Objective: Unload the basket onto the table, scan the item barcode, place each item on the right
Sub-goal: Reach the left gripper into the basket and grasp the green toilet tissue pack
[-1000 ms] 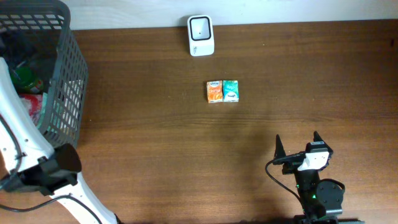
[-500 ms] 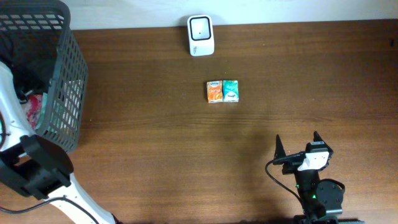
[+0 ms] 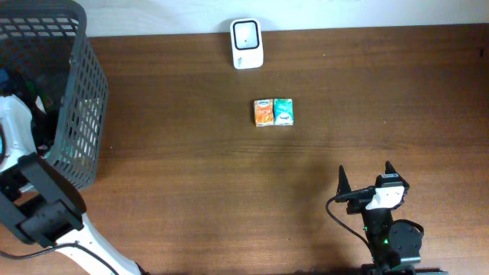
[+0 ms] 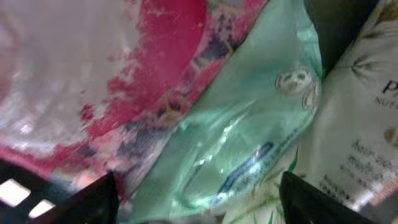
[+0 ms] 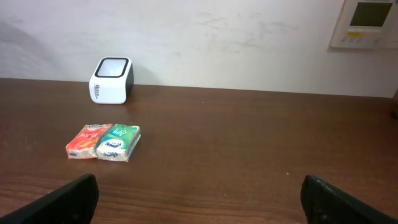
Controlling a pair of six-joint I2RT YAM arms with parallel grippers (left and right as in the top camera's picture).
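The dark brown wooden counter (image 3: pixel 229 198) is mostly bare, with wide free room around its middle and along its near edge. The overhead view shows the dark grey plastic mesh basket (image 3: pixel 80 114) at the counter's left edge. The white left arm (image 3: pixel 38 198) bends up from the near corner and goes over the rim into it.

The left wrist view shows the inside. A glossy mint-green pouch (image 4: pixel 249 124) lies between a pink-and-white packet (image 4: pixel 155 74) and a cream leaf-printed packet (image 4: pixel 354 124). The left gripper (image 4: pixel 199 193) has its fingers apart with the pouch spanning the gap; I cannot tell whether they pinch it.

The white box-shaped barcode scanner (image 3: pixel 247 43) stands at the far edge. A small orange packet (image 3: pixel 263 112) and a small teal packet (image 3: pixel 283 111) touch side by side mid-counter. The right gripper (image 3: pixel 365 169) rests at the near edge, spread wide and empty.
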